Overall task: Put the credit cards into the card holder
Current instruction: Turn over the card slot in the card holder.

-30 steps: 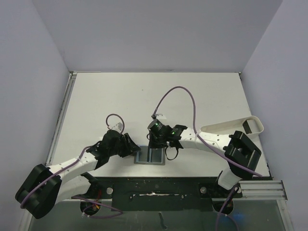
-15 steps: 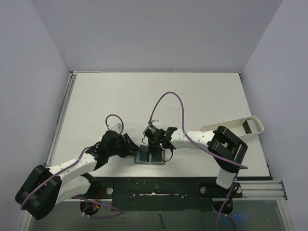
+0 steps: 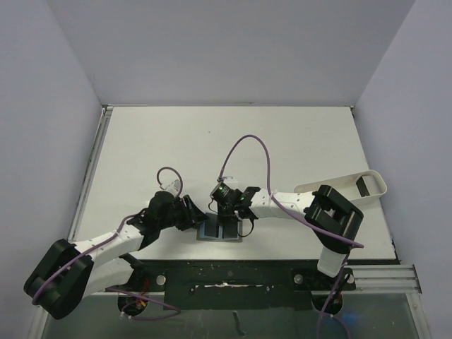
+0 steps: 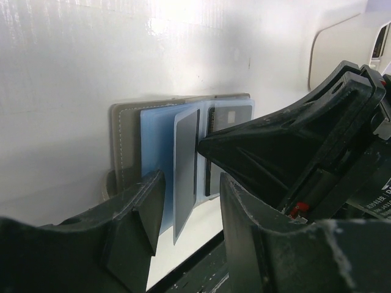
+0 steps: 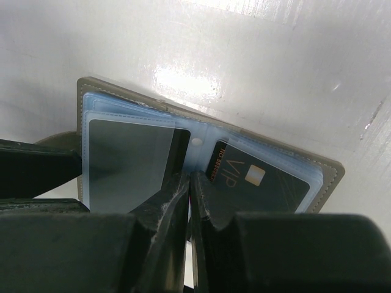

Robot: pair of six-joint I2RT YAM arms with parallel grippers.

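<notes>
Since a second ago the right arm has pulled its elbow in from 3 o'clock. Its fingers have come down over the holder, and in the last half second almost nothing has shifted.

The left fingers sit low at the holder's 9 o'clock edge. They are spread apart and grip nothing.

The holder lies open on the surface at about 6 o'clock, blue lining up, between the two arms.

On its 9 o'clock half a grey card sits partly inside a clear sleeve. A darker strip of it is left bare next to the fold.

The right fingers come down onto the fold. They are drawn together with only a thin slit between them, and their tips are at the bare edge of that card. Whether anything is in the slit cannot be made out.

On the 3 o'clock half a black card marked VIP is tucked into its own sleeve.

Well apart at 3 o'clock lies a white tray, with a dark thing in its far end.
</notes>
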